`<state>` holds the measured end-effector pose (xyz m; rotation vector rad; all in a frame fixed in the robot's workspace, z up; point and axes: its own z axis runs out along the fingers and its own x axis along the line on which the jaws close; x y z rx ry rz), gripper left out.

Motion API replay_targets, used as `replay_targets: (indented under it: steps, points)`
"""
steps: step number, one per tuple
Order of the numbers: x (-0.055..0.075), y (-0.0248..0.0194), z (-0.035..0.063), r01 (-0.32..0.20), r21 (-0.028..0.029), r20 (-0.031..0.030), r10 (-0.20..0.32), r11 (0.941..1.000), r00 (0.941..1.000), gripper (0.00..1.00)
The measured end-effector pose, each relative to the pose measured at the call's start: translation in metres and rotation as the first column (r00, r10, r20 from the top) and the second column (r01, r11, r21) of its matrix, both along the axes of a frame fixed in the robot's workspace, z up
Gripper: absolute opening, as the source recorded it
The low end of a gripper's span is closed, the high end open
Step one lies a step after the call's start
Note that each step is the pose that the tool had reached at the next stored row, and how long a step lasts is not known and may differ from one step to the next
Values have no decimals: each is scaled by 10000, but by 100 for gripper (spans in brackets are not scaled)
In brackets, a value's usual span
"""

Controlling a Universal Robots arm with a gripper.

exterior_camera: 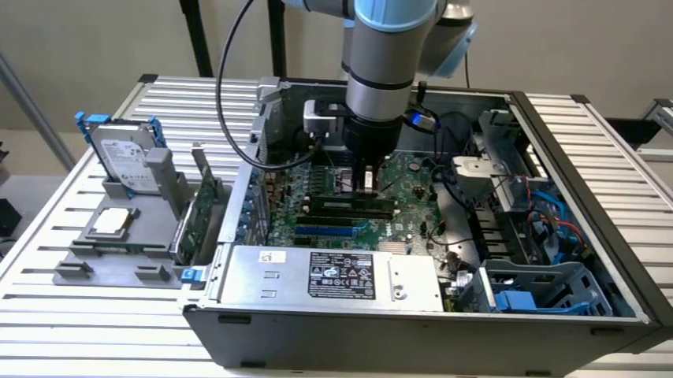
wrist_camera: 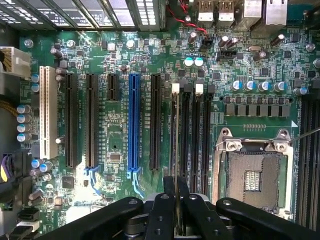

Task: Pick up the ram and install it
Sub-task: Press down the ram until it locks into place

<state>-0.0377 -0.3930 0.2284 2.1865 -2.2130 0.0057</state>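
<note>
— RAM stick (wrist_camera: 178, 210) sits edge-on, pinched between the nearly closed gripper (wrist_camera: 179, 212) fingers, right over the motherboard (wrist_camera: 120, 135) memory slots (wrist_camera: 192, 130)?

— Yes, held upright so its edge lines up with a slot.

— And the computer case (exterior_camera: 589, 181)?

— Open, holding motherboard, power supply (exterior_camera: 331, 276) and an empty processor socket (wrist_camera: 255, 175). Outside, a grey holder (exterior_camera: 116, 252) carries the hard drive (exterior_camera: 121, 161).

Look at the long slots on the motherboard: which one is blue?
The single blue slot, standing between black slots; the white slot sits farther along, the rest are black.
</note>
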Motion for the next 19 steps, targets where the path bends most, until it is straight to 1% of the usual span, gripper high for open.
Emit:
replay_targets:
  steps: [7,15,19]
  points:
    - [-2,1,-9,-1,-44,0,1,10000,10000,0]
    - [-6,3,-17,0,-55,1,0,10000,10000,0]
    - [-8,21,-17,-1,-59,1,1,10000,10000,0]
